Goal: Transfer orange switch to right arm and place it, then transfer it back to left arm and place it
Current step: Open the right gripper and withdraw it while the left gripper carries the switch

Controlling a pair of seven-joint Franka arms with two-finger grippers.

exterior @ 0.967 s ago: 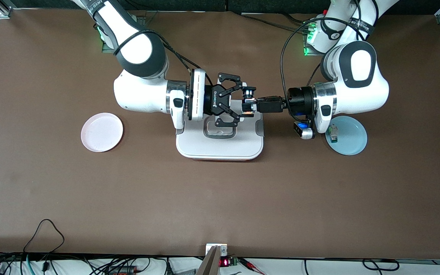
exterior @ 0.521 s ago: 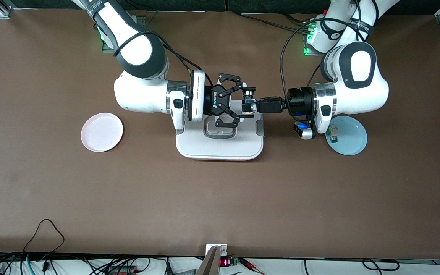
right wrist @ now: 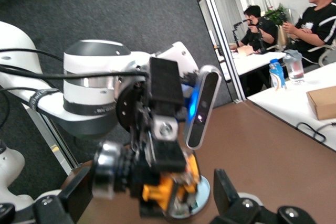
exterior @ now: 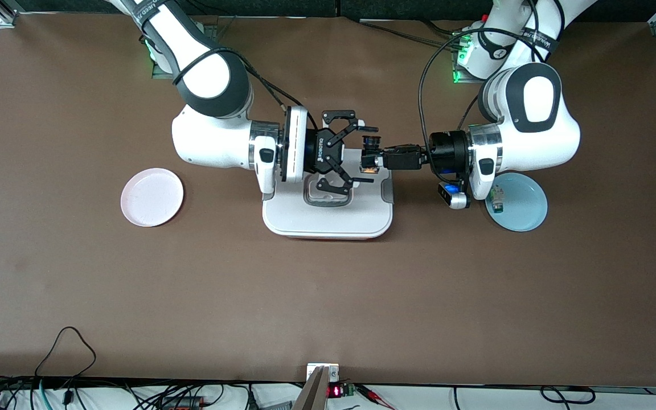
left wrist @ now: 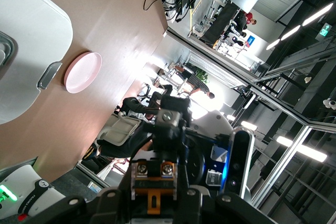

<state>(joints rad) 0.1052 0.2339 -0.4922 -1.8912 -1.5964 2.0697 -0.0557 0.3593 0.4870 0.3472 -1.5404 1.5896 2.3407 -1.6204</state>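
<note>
From high across the table, the front camera looks down on my two arms and the box (exterior: pixel 328 210). My wrist cameras sit close, facing each other over it, each catching the other's gripper.

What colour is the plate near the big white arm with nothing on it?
Pink. The plate shows best in the front view.

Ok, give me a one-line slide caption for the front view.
Mid-air handover above the box: left gripper shut on the orange switch, right gripper jaws spread wide around it.
</note>
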